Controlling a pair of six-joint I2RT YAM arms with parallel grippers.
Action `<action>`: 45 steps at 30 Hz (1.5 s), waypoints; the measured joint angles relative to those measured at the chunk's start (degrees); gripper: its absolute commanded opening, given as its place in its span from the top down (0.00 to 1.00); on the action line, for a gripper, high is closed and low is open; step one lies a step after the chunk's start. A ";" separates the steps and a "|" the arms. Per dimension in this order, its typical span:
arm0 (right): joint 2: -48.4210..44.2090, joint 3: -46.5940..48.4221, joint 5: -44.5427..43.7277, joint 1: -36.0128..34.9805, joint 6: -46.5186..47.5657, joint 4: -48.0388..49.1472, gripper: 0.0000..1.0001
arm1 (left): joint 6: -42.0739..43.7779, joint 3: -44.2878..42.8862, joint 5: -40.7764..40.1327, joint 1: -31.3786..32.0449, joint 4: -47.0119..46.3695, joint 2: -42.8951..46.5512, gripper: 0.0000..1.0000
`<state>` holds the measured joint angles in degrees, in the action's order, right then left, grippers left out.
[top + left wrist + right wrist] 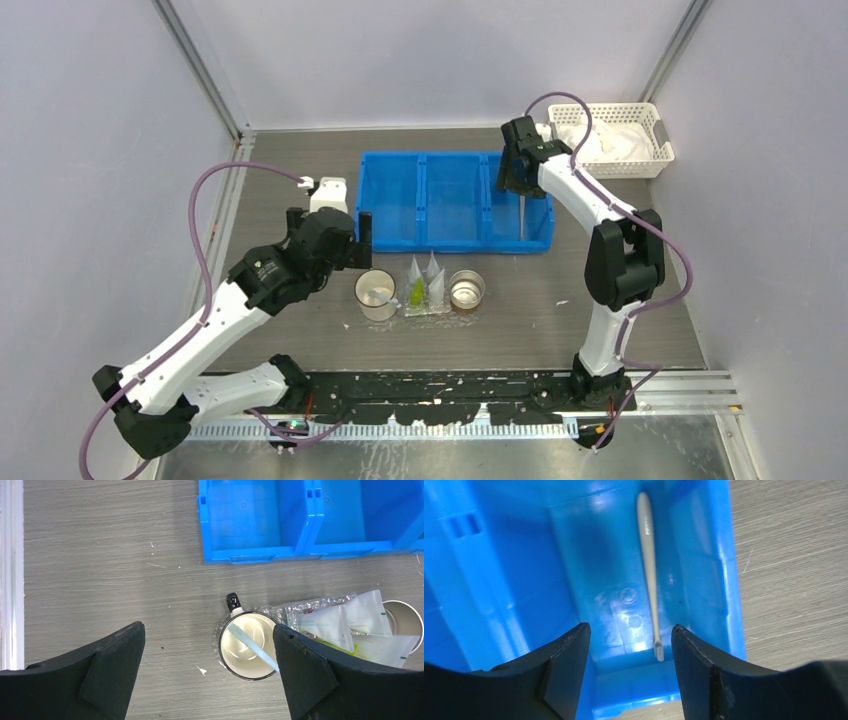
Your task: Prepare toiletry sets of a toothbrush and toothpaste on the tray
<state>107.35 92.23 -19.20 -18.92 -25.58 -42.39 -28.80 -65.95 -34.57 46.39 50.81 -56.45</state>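
The clear tray (440,309) sits between two mugs and holds upright toothpaste tubes (424,283), white ones and one green. A pale blue toothbrush (252,648) leans inside the left mug (248,645). My left gripper (207,680) hangs open above the table just left of that mug, holding nothing. A white toothbrush (649,565) lies in the right compartment of the blue bin (724,580). My right gripper (629,650) is open above it, head end between the fingers, not touching.
The blue three-compartment bin (450,200) stands behind the tray. A second mug (466,290) sits right of the tray. A white lattice basket (615,135) with white contents is at the back right. Grey walls close in both sides.
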 measured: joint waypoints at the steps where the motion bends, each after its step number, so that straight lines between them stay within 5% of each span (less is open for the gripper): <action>1: 0.42 -0.15 -0.04 0.55 0.04 0.31 0.34 | 0.33 0.02 0.42 -0.13 -0.15 0.02 0.00; 7: 3.23 -2.08 0.17 3.06 0.20 1.53 0.44 | 0.79 0.35 2.21 -0.76 -0.74 0.02 0.00; 31: 11.91 -3.98 0.20 2.91 -0.37 5.25 0.58 | 0.79 2.14 2.89 -0.79 -1.33 3.23 0.00; 37: 12.22 -3.87 1.27 2.84 -1.05 5.99 0.81 | 0.76 2.14 2.69 -0.83 -1.29 4.31 0.00; 45: 12.15 -3.91 2.58 2.91 -1.27 6.40 0.90 | 0.72 2.14 2.71 -1.03 -1.29 4.70 0.00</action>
<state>119.50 88.31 -16.62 -16.01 -26.85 -35.99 -28.08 -63.81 -31.86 45.36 49.52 -51.75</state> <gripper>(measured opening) 0.153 0.996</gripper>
